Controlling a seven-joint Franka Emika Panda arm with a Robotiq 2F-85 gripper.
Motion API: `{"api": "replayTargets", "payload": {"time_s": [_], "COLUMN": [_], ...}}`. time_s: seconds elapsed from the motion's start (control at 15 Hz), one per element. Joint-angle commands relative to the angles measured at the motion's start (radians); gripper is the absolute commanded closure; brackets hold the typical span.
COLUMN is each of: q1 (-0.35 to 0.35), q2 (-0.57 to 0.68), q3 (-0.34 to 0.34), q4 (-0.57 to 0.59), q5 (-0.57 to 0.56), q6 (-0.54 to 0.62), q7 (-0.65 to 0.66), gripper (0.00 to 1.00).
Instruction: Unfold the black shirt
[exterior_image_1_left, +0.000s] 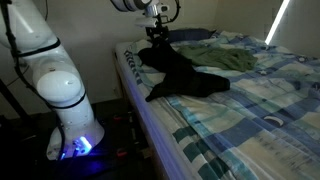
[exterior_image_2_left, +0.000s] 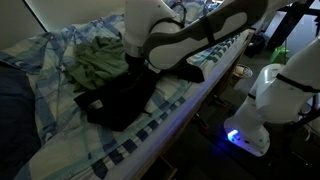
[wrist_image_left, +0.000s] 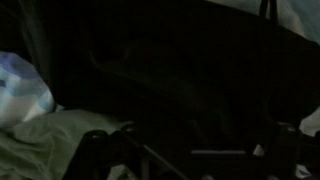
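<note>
Bed (exterior_image_1_left: 255, 105): surface checked blue and white, rumpled in both exterior views. Black shirt (exterior_image_1_left: 185, 72) lies crumpled on it close to the front edge. Green garment (exterior_image_1_left: 225, 58) lies bunched just beside the shirt, on the side away from that edge.

In an exterior view you're beside the base (exterior_image_1_left: 62, 95), looking along the bed (exterior_image_1_left: 250, 110) edge. In an exterior view you're across the bed (exterior_image_2_left: 55, 135), facing back at the base (exterior_image_2_left: 262, 100). Both share the black shirt (exterior_image_1_left: 185, 75) and green garment (exterior_image_2_left: 100, 60). Wrist view: very close on the shirt, frame nearly all dark.
</note>
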Motion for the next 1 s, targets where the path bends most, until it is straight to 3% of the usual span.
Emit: {"api": "replayTargets", "payload": {"time_s": [0.0,0.33,0.6,0.93], "q1": [-0.022,-0.029,-0.052,-0.095], "q2": [-0.246,-0.477,-0.514,-0.468], "q3": [-0.046,-0.181,-0.272,-0.294], "q4": [-0.221,-0.407,-0.452,-0.453], "q5": [0.02,-0.004,-0.049,-0.124], "q6": [0.001,-0.022,-0.026,0.002], "q7": [0.02,-0.128,-0.275,-0.35], "gripper": [0.0,0.0,0.0,0.0]}}
